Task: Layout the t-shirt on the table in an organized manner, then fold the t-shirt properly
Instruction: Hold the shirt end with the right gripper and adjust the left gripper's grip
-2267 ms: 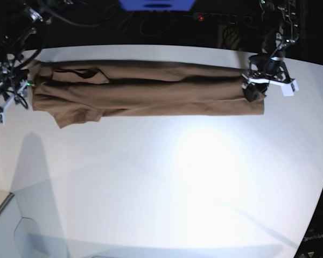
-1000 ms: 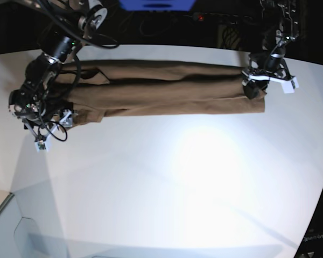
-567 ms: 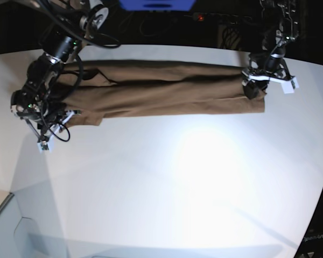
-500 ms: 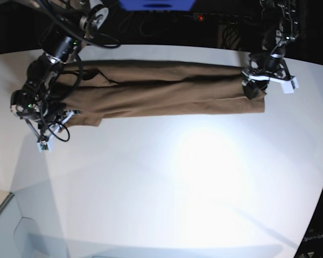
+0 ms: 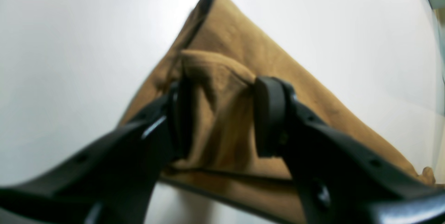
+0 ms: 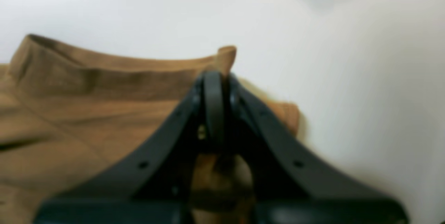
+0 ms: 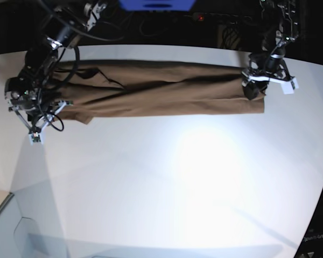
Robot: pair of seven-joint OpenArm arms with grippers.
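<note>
The t-shirt [image 7: 161,88] lies as a long band along the far side of the table [image 7: 177,188]. My right gripper [image 6: 217,78] is clamped on its left end, and my left gripper [image 5: 219,113] stands apart around a bunch of cloth. I should pull gently and evenly to avoid wrinkles.

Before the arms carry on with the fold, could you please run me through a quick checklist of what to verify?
1. Right pincer has cloth: ok. Its jaws are closed on an edge of the t-shirt.
2. Left pincer has cloth: cannot tell. A bunch of fabric sits between its jaws, but they stand apart and a firm pinch is not shown.
3. Shirt fully on the table: ok in the base view.
4. Shirt stretched into a long band between both arms: ok.
5. Layers flat: not ok. Creases and an overlapping flap show near the right arm's end.
6. Bare table in front for the fold: ok.
</note>
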